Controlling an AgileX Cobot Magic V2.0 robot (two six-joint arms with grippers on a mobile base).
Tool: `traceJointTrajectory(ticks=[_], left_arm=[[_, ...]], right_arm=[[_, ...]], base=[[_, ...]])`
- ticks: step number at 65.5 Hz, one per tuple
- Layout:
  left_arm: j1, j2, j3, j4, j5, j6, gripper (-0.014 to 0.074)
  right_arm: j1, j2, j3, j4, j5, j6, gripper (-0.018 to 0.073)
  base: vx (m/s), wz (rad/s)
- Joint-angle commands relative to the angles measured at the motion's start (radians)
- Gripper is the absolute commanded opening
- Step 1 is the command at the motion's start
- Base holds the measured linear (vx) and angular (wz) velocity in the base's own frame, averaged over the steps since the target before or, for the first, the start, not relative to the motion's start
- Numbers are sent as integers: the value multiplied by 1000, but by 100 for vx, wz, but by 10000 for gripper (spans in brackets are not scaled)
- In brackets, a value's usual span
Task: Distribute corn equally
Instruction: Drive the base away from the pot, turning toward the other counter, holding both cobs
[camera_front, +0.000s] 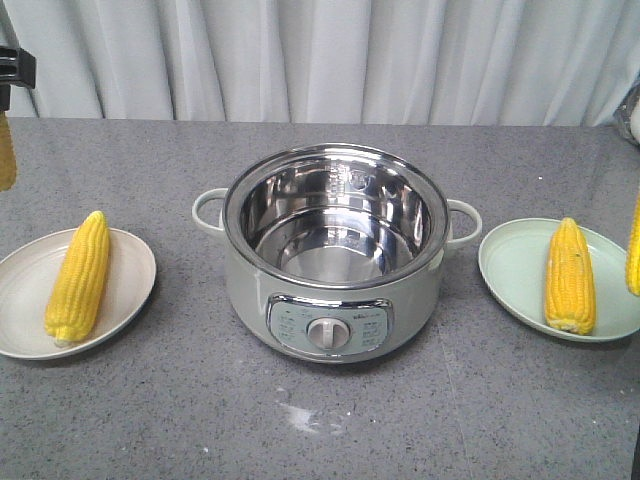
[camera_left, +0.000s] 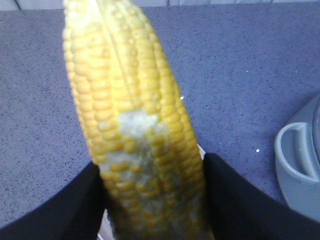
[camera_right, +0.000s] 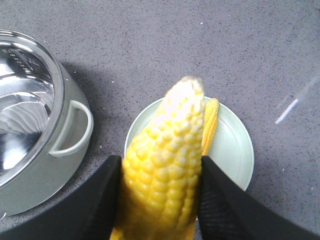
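Corn is being shared out one cob per claw. The left claw (camera_left: 152, 197) is clenching the left-held cob (camera_left: 135, 125) between its black fingers (camera_left: 65, 210), with the tip pointing away from the wrist. The right claw (camera_right: 160, 192) is gripping the right-held cob (camera_right: 162, 165) the same way. Both cobs are hanging clear of the grey counter (camera_front: 150, 420), probably so each can be lowered beside a cob already lying on a plate.

Directly beneath the right claw the pale green plate (camera_right: 235, 150) is waiting. Its resting cob (camera_right: 211, 122) is showing just past the held cob's right side, and the plate beyond it is lying bare. The white plate (camera_front: 130, 270) and the lone cob (camera_front: 78, 275) on it are sitting below the left claw and its held cob.

Between the claws the electric pot (camera_front: 250, 290) is standing empty. Its handle (camera_left: 295, 155) is jutting out to the left claw's right, so a sideways swing there could be risking a knock.
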Motion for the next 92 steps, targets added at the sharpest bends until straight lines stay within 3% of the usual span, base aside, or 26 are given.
traceJointTrajectory(ticks=[1,92], left_arm=[[0,-27,-29,23,-53,-6,93],[0,-27,-29,23,-53,-6,93]], right_arm=[[-4,-24,-24,13,-59,-2,81],[-4,-24,-24,15,-59,-2,81]], base=[[0,-1],[-4,-22]])
